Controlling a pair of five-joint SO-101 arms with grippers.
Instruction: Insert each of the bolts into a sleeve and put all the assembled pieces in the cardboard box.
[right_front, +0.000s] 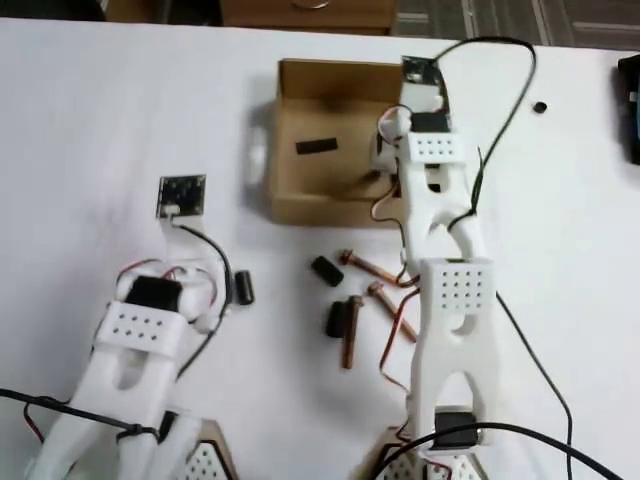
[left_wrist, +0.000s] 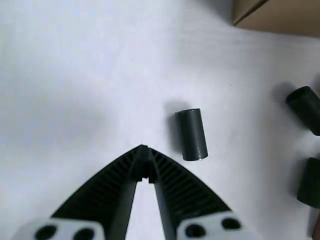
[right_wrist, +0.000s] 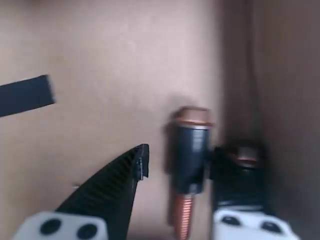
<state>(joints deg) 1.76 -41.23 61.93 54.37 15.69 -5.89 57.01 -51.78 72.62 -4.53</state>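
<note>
Desk (right_front: 100, 120): white and plain, and it carries all I log here. Cardboard box (right_front: 300, 195): open, at the far middle, with a black strip (right_front: 317, 145) on its floor. Right gripper (right_wrist: 182, 159): down inside the box, fingers spread. An assembled piece (right_wrist: 190, 150), a bolt in its sleeve, sits between them, close against one finger with a gap to the other. Left gripper (left_wrist: 144, 150): low over bare desk, fingers closed on nothing, a loose sleeve (left_wrist: 191, 134) just beside the tips. In front of the box I count a second sleeve (right_front: 326, 270), a third sleeve (right_front: 337, 320), a first bolt (right_front: 368, 265), a second bolt (right_front: 350, 340) and a third bolt (right_front: 392, 312), all lying flat. Far right: a small black item (right_front: 540, 106). Beyond the desk's far edge: wooden furniture (right_front: 300, 12) and grey floor (right_front: 480, 18).
</note>
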